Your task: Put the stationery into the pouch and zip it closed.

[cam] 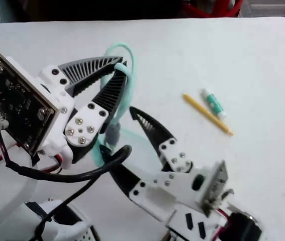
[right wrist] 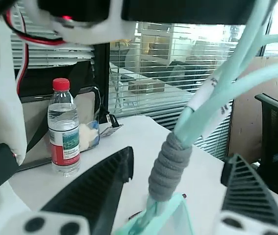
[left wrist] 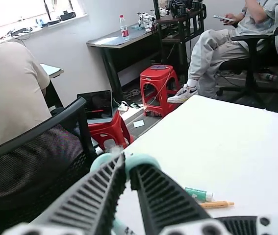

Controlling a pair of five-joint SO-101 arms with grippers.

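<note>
Step in hand, judged: readying the pouch, nothing packed yet.
- Left gripper [cam: 122, 64]: pinched shut on the teal strap loop [cam: 127, 54] of the clear teal-trimmed pouch [right wrist: 174, 216], which sits beneath both grippers.
- Right gripper [right wrist: 183, 156]: wide open astride the grey wrapped cord [right wrist: 169, 169], holding nothing.
- Yellow pencil [cam: 207, 114] and green-and-white tube [cam: 213, 103]: lying side by side on the white worktop [cam: 253, 60], well apart from the pouch.
- Next: hold the pouch's mouth open and fetch the pencil.
- Tube print: too small to read.

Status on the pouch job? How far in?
Early. Done: nothing packed; the pencil and the green-white tube lie on the table, apart from the pouch. In hand: the left gripper has its jaws shut on the teal strap; the right gripper has its jaws open around the strap's grey-wrapped part. Left: load both items, zip closed.
</note>
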